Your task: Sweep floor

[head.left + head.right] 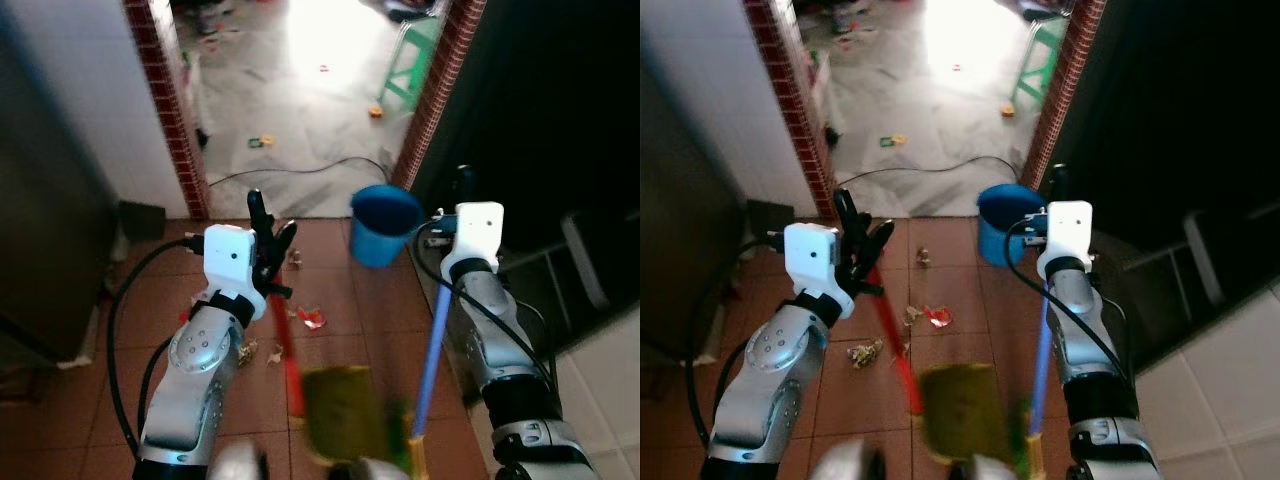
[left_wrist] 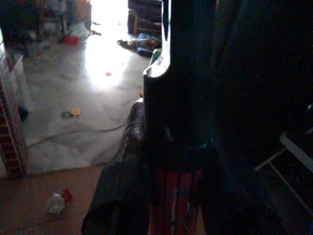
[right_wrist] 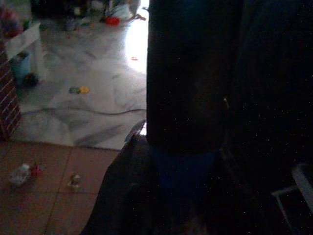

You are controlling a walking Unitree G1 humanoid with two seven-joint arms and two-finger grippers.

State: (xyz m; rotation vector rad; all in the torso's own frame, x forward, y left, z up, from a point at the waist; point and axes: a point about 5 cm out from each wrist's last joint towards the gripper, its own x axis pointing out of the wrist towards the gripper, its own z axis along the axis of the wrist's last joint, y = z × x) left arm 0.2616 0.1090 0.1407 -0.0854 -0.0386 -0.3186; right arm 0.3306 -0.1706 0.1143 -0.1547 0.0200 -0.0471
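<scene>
Litter [image 1: 308,318] lies scattered over the red tile floor [image 1: 90,400] ahead of us, so by our reckoning the sweeping has barely started. On the left, our left tool [image 1: 268,238] is clamped around the red dustpan handle [image 1: 283,345], gripping it near the top; the handle runs down and toward us to a blurred green pan [image 1: 345,410] low in the head view. Just beside that handle sit crumpled wrappers and bits of paper [image 1: 865,350], none of them gathered into a pile. Toward the middle, past the brick doorway [image 1: 165,110], the pale floor of the next room [image 1: 300,110] carries more small scraps [image 1: 262,141] and a dark cable [image 1: 300,170], all of it untouched. On the right, our right tool [image 1: 1055,195] holds a blue handle [image 1: 432,350], most likely the broom's, its fingers closed round it in the dark wrist view. A blue bucket [image 1: 384,224] stands on the tiles just beside that tool. Left to do, as we judge it: draw the scraps together on the tiles, collect them, then move through the doorway.
</scene>
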